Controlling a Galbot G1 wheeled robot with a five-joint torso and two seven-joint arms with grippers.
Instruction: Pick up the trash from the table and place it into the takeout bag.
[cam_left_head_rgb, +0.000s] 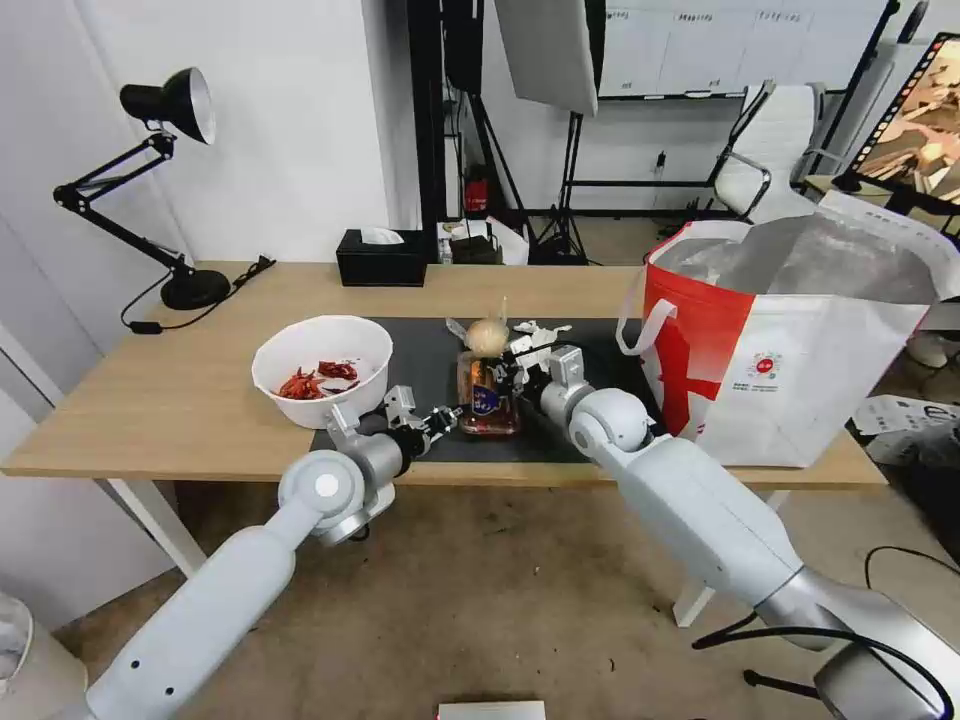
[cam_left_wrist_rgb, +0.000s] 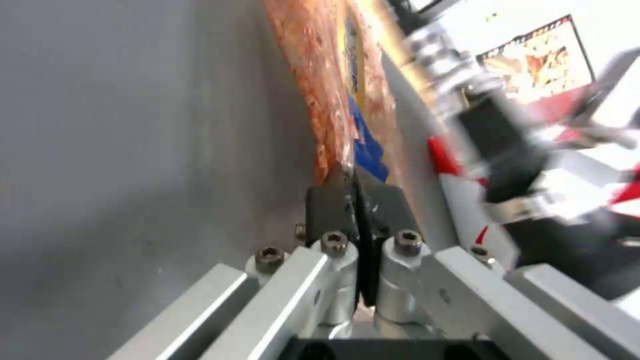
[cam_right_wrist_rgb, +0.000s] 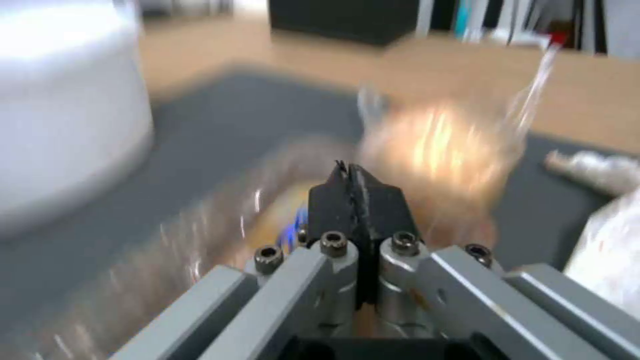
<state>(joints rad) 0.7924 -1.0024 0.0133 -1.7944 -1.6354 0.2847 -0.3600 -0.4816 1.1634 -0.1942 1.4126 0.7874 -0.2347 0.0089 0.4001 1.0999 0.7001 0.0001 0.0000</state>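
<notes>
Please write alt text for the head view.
The left gripper pinches the clear plastic tray on the dark mat of the table, between a white bowl of chillies and the open takeout bag.

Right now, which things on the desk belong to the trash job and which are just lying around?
Job: plastic tray, pinched by left hand; wrapped ball; tissue; chilli bowl; takeout bag.
Lying about: tissue box; desk lamp.

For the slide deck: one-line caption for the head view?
Left pincer shut on the clear plastic hinged tray over the dark grey mat, beside the white-and-red takeout bag.
</notes>
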